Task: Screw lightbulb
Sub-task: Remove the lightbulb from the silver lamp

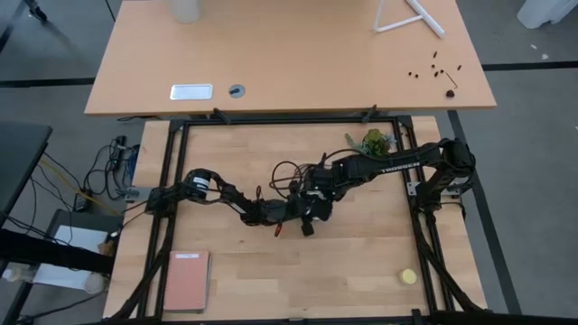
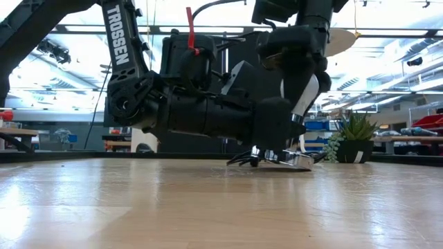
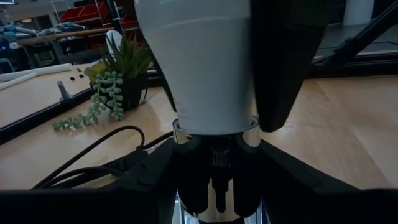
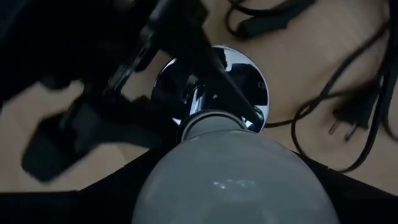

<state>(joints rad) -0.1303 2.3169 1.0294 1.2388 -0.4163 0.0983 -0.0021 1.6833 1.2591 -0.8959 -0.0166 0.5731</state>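
Lightbulb (image 3: 205, 68): white, pear-shaped, upright near the middle of the wooden table (image 1: 361, 262), narrow end down in the chrome collar (image 3: 214, 134) of a small lamp. Fills the right wrist view too (image 4: 230, 180), seen from its round end, neck pointing down at the round mirror-bright base (image 4: 249, 78) below.

Held at the bulb by the right gripper (image 1: 312, 215), dark fingers (image 3: 283, 62) pressed along its side, jaws partly closed around the glass. Held lower, at the socket stem, by the left gripper (image 1: 291, 209), fingers (image 4: 205, 46) reaching in low over the silvery base, jaws part-way in on the fitting; exact contact hidden under dark metal.

Crowded on all sides by the two arms, which meet at this spot and hide most of the lamp from above and from table height, where only the edge of the base (image 2: 294, 160) shows beneath the black housings. Thin black cord (image 4: 336, 93) looped over the wood just beside the base, ending in a two-pin plug (image 4: 348, 121). Small potted plant (image 1: 372, 142) with trailing green strands near the far edge of the table. Pink notebook (image 1: 187, 280) at the near left corner, small yellow round thing (image 1: 409, 276) near the right corner, both well apart from the lamp.
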